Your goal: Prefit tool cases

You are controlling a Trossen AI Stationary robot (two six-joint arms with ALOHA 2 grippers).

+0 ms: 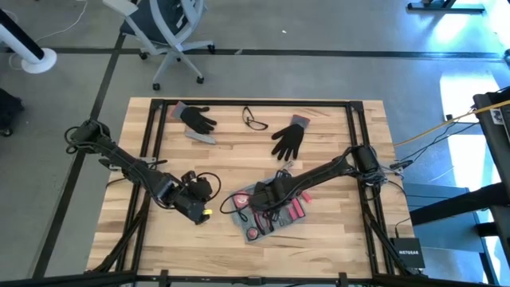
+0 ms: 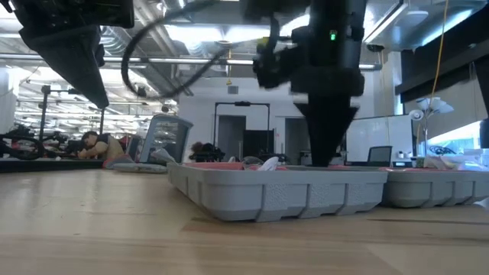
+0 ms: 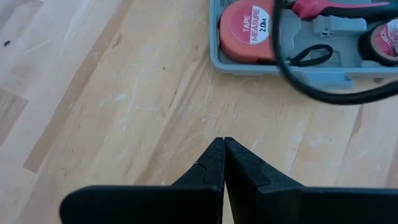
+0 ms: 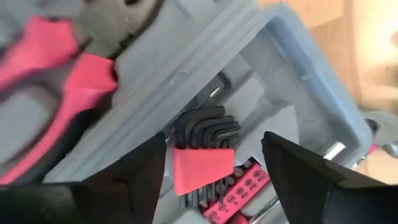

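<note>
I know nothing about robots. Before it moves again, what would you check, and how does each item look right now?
1. Tool case flat on table: ok.
2. Right gripper open, over hex keys in case: ok.
3. Hex keys seated in recess: cannot tell.
4. Left gripper shut, off the case: ok.
5. Tape measure in its recess: ok.
6. Gloves away from case: ok.

On the table I count one open tool case (image 1: 271, 209), two black gloves (image 1: 197, 117) (image 1: 288, 140), one pair of glasses (image 1: 254, 120), and two robot arms.
</note>
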